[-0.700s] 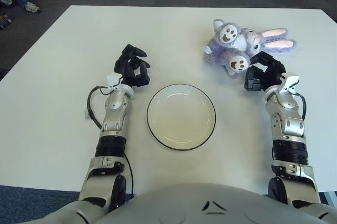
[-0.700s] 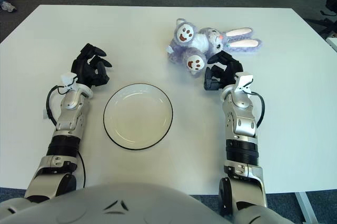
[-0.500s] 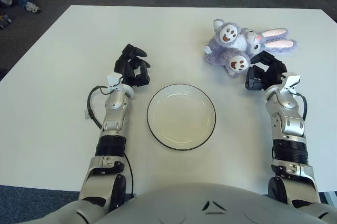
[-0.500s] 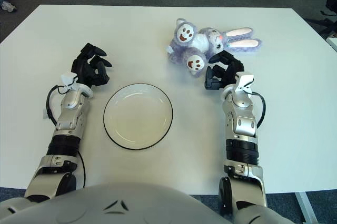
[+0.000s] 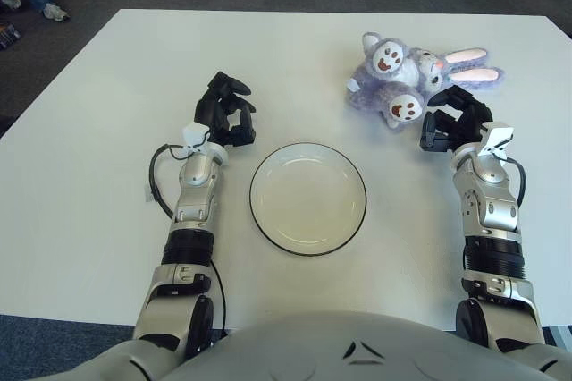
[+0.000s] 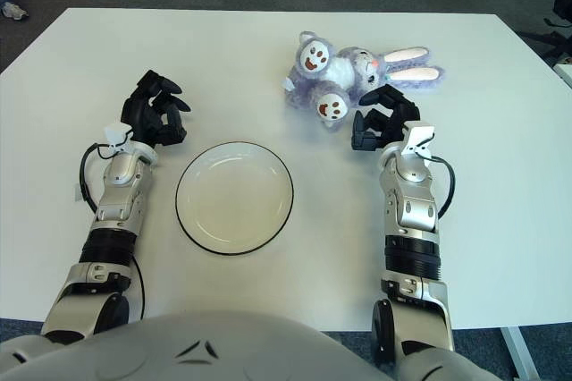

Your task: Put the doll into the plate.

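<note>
Right hand hovers just beside doll, fingers spread, holding nothing. Doll lies on counter, well apart from empty plate. Advice: reach further over the plush body, close around the torso, not the ears. Left hand idle beside plate.

Left hand: forearm extended forward, fingers loosely curled, holding nothing. Right hand: forearm extended forward, fingers curled downward and apart, nothing grasped. Both wrists straight, arms roughly parallel.
</note>
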`<state>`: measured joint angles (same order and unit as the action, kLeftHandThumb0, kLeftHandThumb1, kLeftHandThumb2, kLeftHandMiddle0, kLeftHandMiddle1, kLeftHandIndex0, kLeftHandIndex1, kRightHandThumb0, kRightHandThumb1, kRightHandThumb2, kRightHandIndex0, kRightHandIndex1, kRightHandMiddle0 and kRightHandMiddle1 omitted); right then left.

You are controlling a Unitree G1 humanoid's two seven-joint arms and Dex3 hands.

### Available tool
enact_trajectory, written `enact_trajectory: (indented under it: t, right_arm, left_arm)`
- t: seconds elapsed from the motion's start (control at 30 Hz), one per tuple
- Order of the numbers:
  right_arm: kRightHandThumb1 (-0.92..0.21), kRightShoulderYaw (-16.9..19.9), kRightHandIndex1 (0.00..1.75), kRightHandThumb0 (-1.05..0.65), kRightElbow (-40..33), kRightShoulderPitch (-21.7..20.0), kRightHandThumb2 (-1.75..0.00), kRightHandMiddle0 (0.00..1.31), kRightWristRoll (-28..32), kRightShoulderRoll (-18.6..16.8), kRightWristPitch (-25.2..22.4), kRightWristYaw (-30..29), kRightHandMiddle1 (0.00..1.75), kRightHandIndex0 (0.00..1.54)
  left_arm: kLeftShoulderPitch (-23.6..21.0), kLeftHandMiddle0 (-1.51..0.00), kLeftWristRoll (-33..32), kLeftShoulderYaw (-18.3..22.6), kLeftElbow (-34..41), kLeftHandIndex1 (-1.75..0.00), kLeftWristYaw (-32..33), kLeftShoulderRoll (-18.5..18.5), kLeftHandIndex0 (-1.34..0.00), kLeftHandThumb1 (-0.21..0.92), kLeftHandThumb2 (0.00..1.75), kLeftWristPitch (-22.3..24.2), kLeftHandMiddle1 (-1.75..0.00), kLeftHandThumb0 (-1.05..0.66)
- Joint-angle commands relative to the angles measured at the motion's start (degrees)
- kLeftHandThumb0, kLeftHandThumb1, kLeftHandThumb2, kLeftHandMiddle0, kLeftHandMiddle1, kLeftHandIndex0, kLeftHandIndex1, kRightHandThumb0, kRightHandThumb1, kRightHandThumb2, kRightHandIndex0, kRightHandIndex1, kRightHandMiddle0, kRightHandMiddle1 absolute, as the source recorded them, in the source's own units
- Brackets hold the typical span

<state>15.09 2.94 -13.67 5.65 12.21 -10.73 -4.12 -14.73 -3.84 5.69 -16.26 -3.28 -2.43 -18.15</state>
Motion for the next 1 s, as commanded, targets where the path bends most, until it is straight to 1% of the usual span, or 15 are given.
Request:
enact_trajectory:
  t: [0.0,0.13,0.27,0.3,0.37,0.5,0.53,0.67,0.87,0.9,0.93,0.97]
  right_arm:
    - [0.02,1.18,1.75,-0.02,0.66,-1.19,-1.6,0.8,-1.38,1.63,3.13,-0.86,1.43,0.87]
    - [0.0,1.25,1.75,-0.02,1.26,-1.21,-1.58,0.78,-2.22,1.99,5.14,-1.36,1.44,0.85]
    - [-0.02,1.54,1.75,-0.02,1.02,-1.16,-1.57,0.74,-4.34,4.08,8.52,-1.61,1.48,0.84]
    - [-0.03,1.24,1.75,-0.02,0.2,-0.87,-1.56,0.73,-5.55,4.48,9.5,-2.06,1.48,0.84]
    - [-0.06,0.86,1.75,-0.02,-1.04,-0.55,-1.54,0.7,-7.17,4.93,10.48,-2.65,1.5,0.82]
    - [-0.1,0.63,1.75,-0.02,-2.45,-0.63,-1.5,0.65,-8.53,5.11,10.07,-2.87,1.52,0.79]
    - [-0.12,0.6,1.75,-0.02,-2.63,-0.67,-1.48,0.63,-8.71,5.23,9.94,-2.79,1.54,0.77]
    - [-0.17,0.55,1.75,-0.01,-3.45,-0.81,-1.44,0.58,-9.09,5.71,9.03,-2.11,1.58,0.73]
    - [-0.23,0.23,1.75,-0.01,-3.97,-0.94,-1.39,0.51,-10.28,7.47,7.5,-0.46,1.64,0.67]
    - [-0.24,-0.01,1.75,-0.01,-3.88,-0.95,-1.38,0.51,-10.87,8.08,7.55,-0.07,1.64,0.66]
    - [-0.25,-0.19,1.75,-0.01,-3.83,-0.95,-1.37,0.5,-11.27,8.5,7.58,0.18,1.65,0.63]
    - [-0.26,-0.55,1.75,-0.01,-3.66,-0.97,-1.36,0.5,-11.97,9.17,7.73,0.52,1.65,0.63]
  left_arm:
    - [-1.26,-0.54,1.65,-0.43,-0.61,-1.75,0.49,-0.76,-0.53,0.26,1.39,-2.5,-1.75,-0.01]
    - [-1.53,-0.54,2.8,-0.63,-1.04,-1.75,0.81,-0.97,-0.53,0.26,1.39,-4.02,-1.75,-0.01]
    - [-2.68,-0.54,6.19,-1.46,-1.42,-1.75,2.31,-1.55,-0.52,0.26,1.39,-6.22,-1.75,-0.01]
    - [-3.12,-0.54,7.84,-2.03,-0.92,-1.75,2.96,-1.87,-0.52,0.27,1.38,-6.37,-1.75,-0.01]
    - [-3.73,-0.5,9.97,-2.84,-0.23,-1.75,3.67,-2.31,-0.48,0.32,1.32,-6.57,-1.75,-0.01]
    - [-4.4,-0.46,10.82,-3.75,0.15,-1.74,3.22,-2.85,-0.44,0.38,1.24,-7.05,-1.74,-0.01]
    - [-4.56,-0.44,10.78,-3.93,0.12,-1.73,2.96,-2.99,-0.42,0.42,1.19,-7.27,-1.73,0.0]
    - [-5.12,-0.4,10.53,-4.57,-0.25,-1.7,2.24,-3.51,-0.38,0.51,1.07,-8.27,-1.7,0.0]
    - [-5.75,-0.35,9.81,-5.52,0.18,-1.66,0.45,-4.1,-0.33,0.64,0.87,-7.41,-1.66,-0.01]
    - [-5.9,-0.34,9.64,-5.69,0.46,-1.64,-0.05,-4.23,-0.32,0.68,0.81,-6.86,-1.64,-0.01]
    - [-5.99,-0.43,9.52,-5.81,0.66,-1.54,-0.39,-4.34,-0.2,0.65,0.79,-6.48,-1.58,0.14]
    - [-6.11,-0.46,9.48,-5.98,0.94,-1.5,-0.8,-4.48,-0.16,0.64,0.78,-5.84,-1.56,0.19]
